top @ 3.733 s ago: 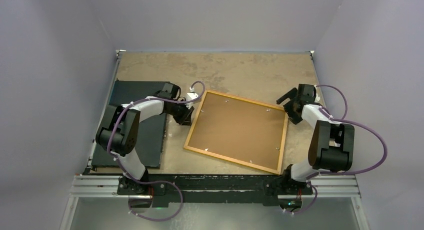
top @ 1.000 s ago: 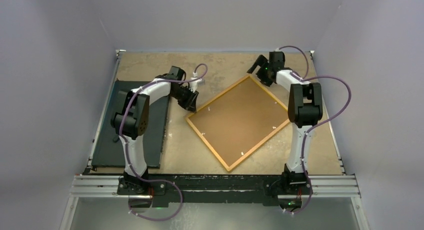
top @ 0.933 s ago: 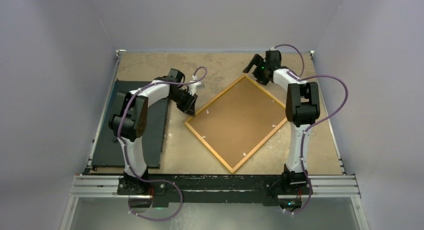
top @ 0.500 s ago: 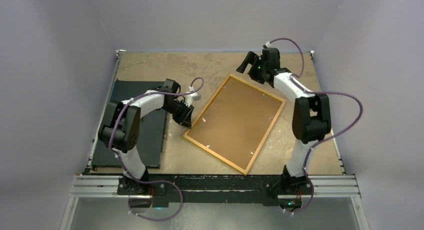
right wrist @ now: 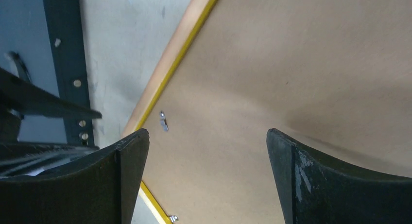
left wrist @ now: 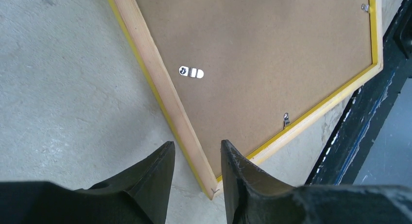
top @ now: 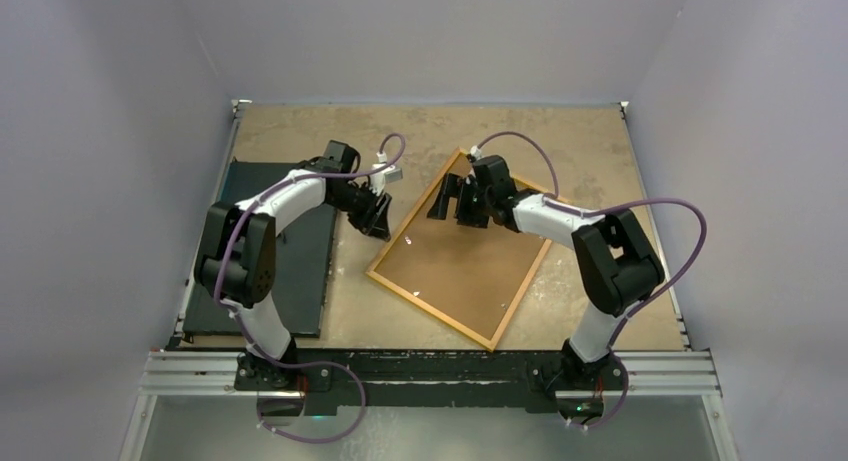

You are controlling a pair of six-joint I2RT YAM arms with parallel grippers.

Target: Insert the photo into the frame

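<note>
The left arm reaches out and bends inward, its left gripper (top: 378, 221) low over the left corner of the frame (top: 429, 311), jaws parted a little and pinching nothing. The right arm folds back across the middle, its right gripper (top: 452, 203) above the far part of the brown backing board (top: 470, 271), jaws spread wide. The frame lies face down, turned diagonally, at the middle of the mottled tan tabletop (top: 330, 131), between plain grey walls. A black board (top: 303, 276) lies along the left edge. Bare tabletop runs along the far and right edges; the frame's near corner lies close to the near edge.
</note>
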